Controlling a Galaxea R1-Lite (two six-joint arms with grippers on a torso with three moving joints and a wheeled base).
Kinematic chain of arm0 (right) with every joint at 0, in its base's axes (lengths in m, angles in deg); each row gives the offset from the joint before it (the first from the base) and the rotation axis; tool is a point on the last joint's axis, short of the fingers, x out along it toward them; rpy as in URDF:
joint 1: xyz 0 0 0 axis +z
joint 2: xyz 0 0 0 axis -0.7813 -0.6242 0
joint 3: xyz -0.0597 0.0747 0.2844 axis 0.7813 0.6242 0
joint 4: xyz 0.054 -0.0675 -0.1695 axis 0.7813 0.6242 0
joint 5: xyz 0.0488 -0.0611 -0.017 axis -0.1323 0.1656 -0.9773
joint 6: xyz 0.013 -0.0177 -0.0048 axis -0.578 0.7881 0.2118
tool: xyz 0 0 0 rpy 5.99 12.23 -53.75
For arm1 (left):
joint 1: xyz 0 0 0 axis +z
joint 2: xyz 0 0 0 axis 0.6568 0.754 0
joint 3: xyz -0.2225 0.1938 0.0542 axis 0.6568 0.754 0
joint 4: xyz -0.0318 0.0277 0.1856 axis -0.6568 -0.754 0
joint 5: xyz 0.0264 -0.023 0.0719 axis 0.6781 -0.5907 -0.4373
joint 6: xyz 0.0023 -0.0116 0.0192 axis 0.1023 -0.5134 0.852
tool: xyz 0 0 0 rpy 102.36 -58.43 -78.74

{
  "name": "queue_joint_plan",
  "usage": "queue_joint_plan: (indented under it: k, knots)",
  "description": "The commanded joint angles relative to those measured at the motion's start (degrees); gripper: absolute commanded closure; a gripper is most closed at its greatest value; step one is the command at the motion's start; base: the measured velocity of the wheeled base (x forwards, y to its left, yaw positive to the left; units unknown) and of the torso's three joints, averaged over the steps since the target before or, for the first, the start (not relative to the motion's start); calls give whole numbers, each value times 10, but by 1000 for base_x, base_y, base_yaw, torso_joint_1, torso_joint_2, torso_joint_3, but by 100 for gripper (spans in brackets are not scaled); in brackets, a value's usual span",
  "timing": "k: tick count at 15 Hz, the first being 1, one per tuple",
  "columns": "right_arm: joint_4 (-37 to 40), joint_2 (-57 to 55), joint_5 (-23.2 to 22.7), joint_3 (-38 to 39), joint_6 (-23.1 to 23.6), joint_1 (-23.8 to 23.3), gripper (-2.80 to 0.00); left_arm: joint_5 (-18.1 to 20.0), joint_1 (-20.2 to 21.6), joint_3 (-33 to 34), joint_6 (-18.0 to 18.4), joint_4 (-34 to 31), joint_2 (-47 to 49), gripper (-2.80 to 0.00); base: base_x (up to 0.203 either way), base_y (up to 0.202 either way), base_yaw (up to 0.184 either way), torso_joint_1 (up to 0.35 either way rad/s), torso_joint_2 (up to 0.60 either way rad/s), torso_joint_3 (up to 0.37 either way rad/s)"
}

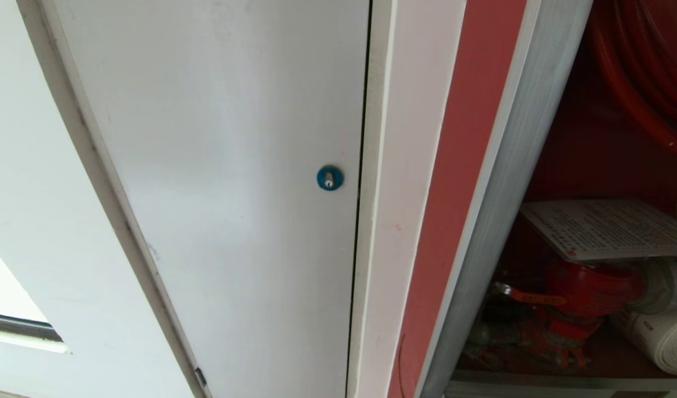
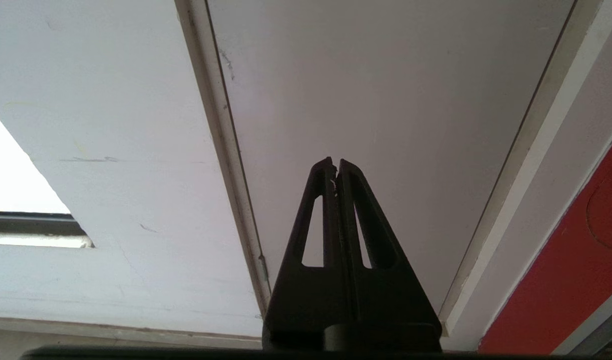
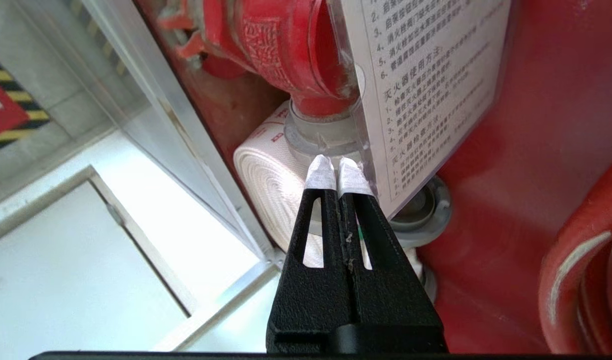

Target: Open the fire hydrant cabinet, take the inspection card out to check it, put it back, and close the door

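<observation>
The right gripper [image 3: 338,172] is seen with its two white-taped fingertips [image 3: 319,175] pressed together and nothing clamped between them. It is held inside the open fire hydrant cabinet [image 3: 525,165], its tips just at the lower corner of the inspection card [image 3: 425,85]; whether the card's edge is actually touched cannot be told. The card, a white printed sheet in a clear plastic sleeve, is seen resting on top of the red hydrant valve [image 3: 286,45]. Beside the gripper's tips the white rolled hose [image 3: 266,185] is found, under the valve's grey coupling. A red hose coil [image 3: 580,260] is seen along one side of the red interior, and the cabinet's silver frame [image 3: 151,100] on the other.

In the head view the cabinet [image 1: 609,160] is placed at the far right, with its silver frame post [image 1: 509,193] left of the opening. The card [image 1: 603,229] is seen lying above the valve [image 1: 581,293], with the rolled hose [image 1: 659,331] to the right and low. Left of the cabinet a red strip [image 1: 460,166] and a plain white door [image 1: 222,166] with a round blue lock [image 1: 330,178] are found.

The left gripper [image 2: 335,162] is held with its fingers together, empty, in front of that white door [image 2: 375,100], well apart from the cabinet.
</observation>
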Motion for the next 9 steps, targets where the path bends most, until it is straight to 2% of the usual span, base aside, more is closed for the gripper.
queue_joint_plan:
  k: [1,4,9]
  knots:
    - [3,-7,-32,-13,39,-47,0,0,0,8,0,0,0,0,0,0,0,0,0,0]
    - [3,-38,-117,-51,88,-107,0,0,0,8,0,0,0,0,0,0,0,0,0,0]
    - [2,-71,-137,-67,97,-111,0,0,0,8,0,0,0,0,0,0,0,0,0,0]
